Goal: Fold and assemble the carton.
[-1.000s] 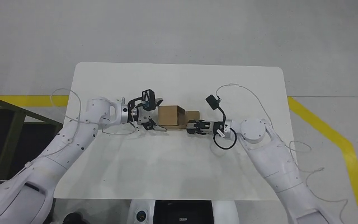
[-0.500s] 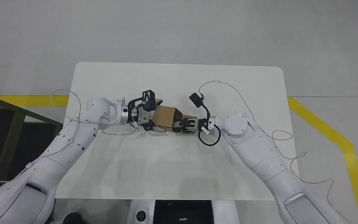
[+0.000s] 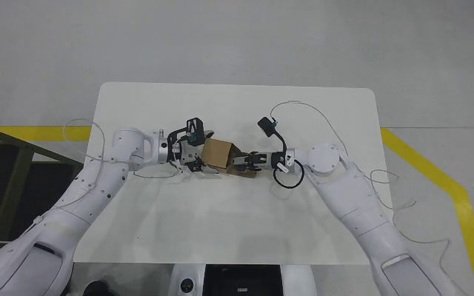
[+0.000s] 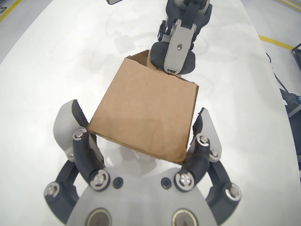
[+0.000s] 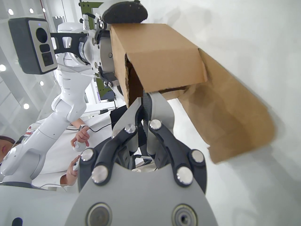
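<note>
Left gripper (image 4: 139, 109) has its open fingers around one end of the brown cardboard carton (image 3: 217, 153), apparently bracing it against the near-closed right gripper (image 5: 147, 99) pressing its opposite opening.

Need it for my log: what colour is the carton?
The carton is plain brown, seen best in the left wrist view.

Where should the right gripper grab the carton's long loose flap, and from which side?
Likely the flap at its free end, coming from the side away from the left gripper: it lies along the table, hinged at the carton, leaving that edge clear.
</note>
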